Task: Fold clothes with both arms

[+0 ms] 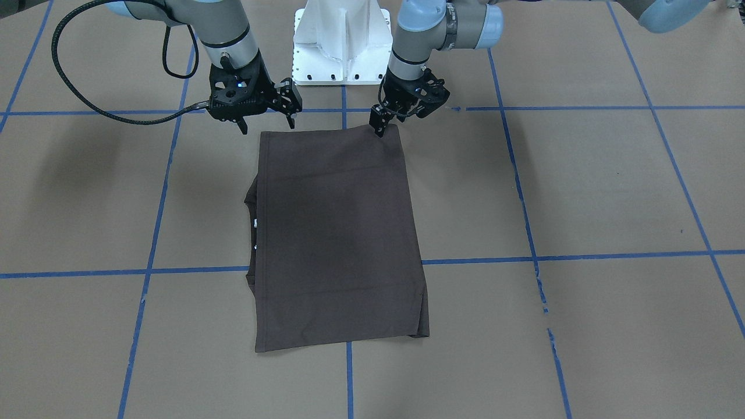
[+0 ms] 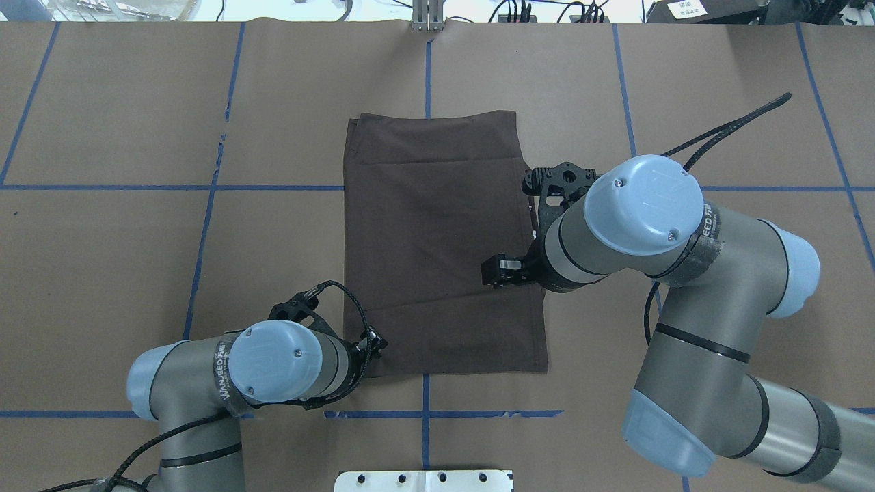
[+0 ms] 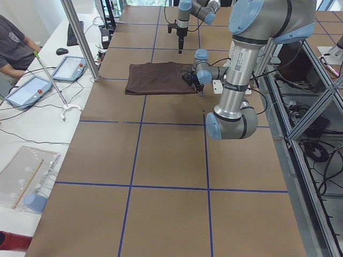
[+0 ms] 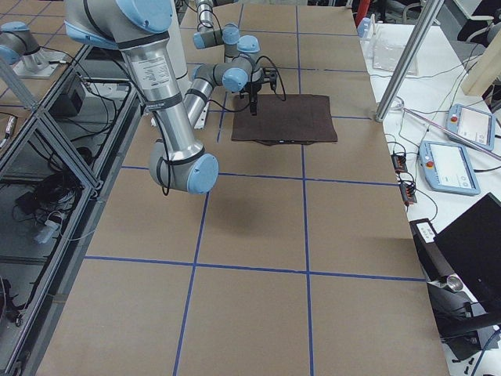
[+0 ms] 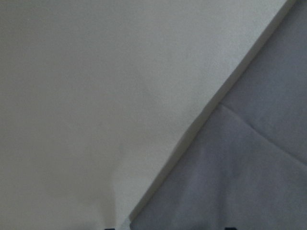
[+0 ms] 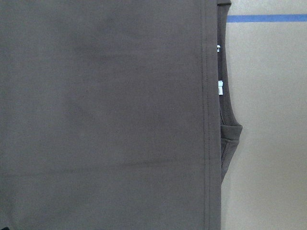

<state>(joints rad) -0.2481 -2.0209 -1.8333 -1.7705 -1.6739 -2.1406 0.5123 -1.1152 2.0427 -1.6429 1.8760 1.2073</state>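
The dark brown T-shirt (image 1: 337, 233) lies folded flat in a rectangle.

Readable lettering: only scraps on the arms.
On my overhead feed, a band (image 2: 222, 383) round the left arm (image 2: 198, 362) carries white capitals ending in "EED", and the right arm (image 2: 724, 260) wears a matching one showing "EED". From the side, the left arm's white sticker (image 3: 237, 67) is illegible to me, as are the white neck tags (image 6: 219, 88) on the shirt (image 6: 96, 120).
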